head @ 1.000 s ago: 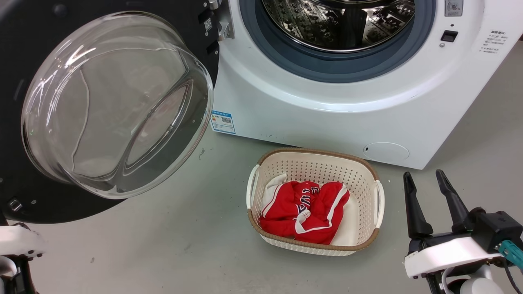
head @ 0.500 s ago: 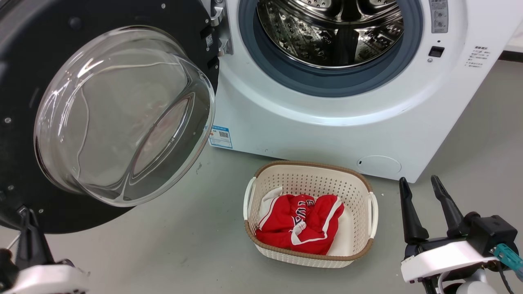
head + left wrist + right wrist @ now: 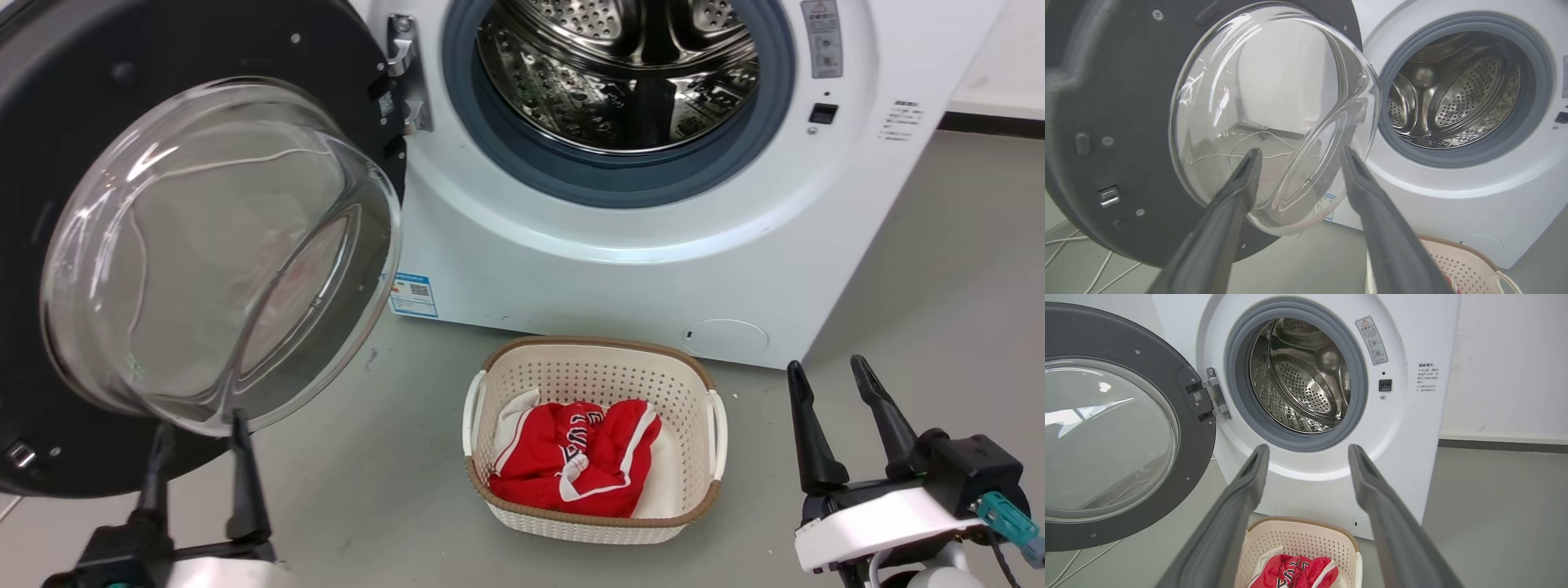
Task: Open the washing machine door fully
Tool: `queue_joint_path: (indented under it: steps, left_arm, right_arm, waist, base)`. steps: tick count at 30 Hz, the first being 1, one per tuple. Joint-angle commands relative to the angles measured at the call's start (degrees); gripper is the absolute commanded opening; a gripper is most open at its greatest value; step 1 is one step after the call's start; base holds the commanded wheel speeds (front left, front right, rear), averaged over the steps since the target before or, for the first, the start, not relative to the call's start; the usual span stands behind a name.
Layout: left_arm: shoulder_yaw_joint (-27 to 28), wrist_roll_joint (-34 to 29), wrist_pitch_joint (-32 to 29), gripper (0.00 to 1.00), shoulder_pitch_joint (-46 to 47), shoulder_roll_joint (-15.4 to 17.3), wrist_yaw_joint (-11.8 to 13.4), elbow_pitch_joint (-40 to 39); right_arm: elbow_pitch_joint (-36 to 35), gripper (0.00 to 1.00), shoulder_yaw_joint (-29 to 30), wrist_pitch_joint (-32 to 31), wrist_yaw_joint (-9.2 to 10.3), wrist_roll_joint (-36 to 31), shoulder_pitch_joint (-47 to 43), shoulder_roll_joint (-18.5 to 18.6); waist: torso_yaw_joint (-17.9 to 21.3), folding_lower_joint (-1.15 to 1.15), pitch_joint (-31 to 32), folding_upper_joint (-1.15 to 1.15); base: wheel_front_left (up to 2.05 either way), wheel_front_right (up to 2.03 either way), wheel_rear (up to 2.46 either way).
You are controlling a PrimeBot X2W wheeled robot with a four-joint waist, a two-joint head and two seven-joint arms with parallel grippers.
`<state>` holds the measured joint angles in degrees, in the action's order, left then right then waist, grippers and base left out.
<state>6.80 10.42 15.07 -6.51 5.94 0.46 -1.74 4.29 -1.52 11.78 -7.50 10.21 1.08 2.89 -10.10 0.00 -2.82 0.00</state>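
The washing machine door (image 3: 49, 122) hangs swung out to the left of the white machine (image 3: 612, 278), showing its black inner frame and bulging clear glass bowl (image 3: 212, 245). The steel drum (image 3: 620, 73) is exposed inside its grey-blue ring. My left gripper (image 3: 202, 422) is open at the lower left, its tips just under the bowl's lower rim; I cannot tell whether they touch it. In the left wrist view the left gripper (image 3: 1300, 150) points at the glass bowl (image 3: 1274, 81). My right gripper (image 3: 825, 365) stands open and empty at the lower right, facing the drum (image 3: 1306, 375).
A cream perforated basket (image 3: 596, 353) with a red and white garment (image 3: 580, 465) sits on the grey floor in front of the machine, between my arms. White cables (image 3: 1069, 245) lie on the floor under the door. A white wall (image 3: 1506, 363) stands to the machine's right.
The head camera has shifted, so the whole scene sits lower and further left. My left gripper has come up into view at the lower left, fingers below the glass bowl. The right gripper holds its pose.
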Motion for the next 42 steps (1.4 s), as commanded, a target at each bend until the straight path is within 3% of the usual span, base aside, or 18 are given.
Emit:
queue_joint_path:
  steps: [1, 17, 39, 40, 42]
  left_arm:
    - [-0.9, -0.9, 0.1, 1.00, 1.2, -0.3, -0.4, -0.4]
    - [-3.6, -3.6, 0.1, 1.00, 7.9, -0.2, -2.7, 2.2]
    - [-2.9, -4.5, 0.1, 1.00, 8.2, -1.2, -3.4, 3.6]
    - [-2.9, -4.2, 0.0, 0.00, 7.7, -1.1, -3.2, 3.7]
    - [-2.8, -3.9, -0.1, 0.00, 7.5, -1.3, -3.2, 4.8]
  right_arm:
    - [-0.3, 1.00, 0.0, -0.2, 0.02, -0.6, 0.0, -0.1]
    - [-2.9, 1.00, 1.6, -0.7, 0.02, -3.8, 0.2, -0.1]
    - [-2.5, 1.00, 1.3, -0.9, 0.02, -3.4, 0.3, -0.1]
    - [-2.4, 0.00, 1.3, -1.0, 0.00, -3.2, 0.1, 0.0]
    - [-1.6, 0.00, 1.2, -1.1, -0.01, -3.0, -0.4, 0.0]
  waist:
    - [1.2, 0.00, 0.0, 0.00]
    - [10.2, 0.00, -0.8, 0.00]
    - [10.8, 0.00, -0.8, 0.00]
    - [10.8, 0.00, -0.7, 0.00]
    - [10.8, 0.00, -0.7, 0.00]
  base:
    - [0.00, 0.00, 0.00]
    - [0.00, 0.00, 0.00]
    - [0.00, 0.00, 0.00]
    - [0.00, 0.00, 0.00]
    - [0.00, 0.00, 0.00]
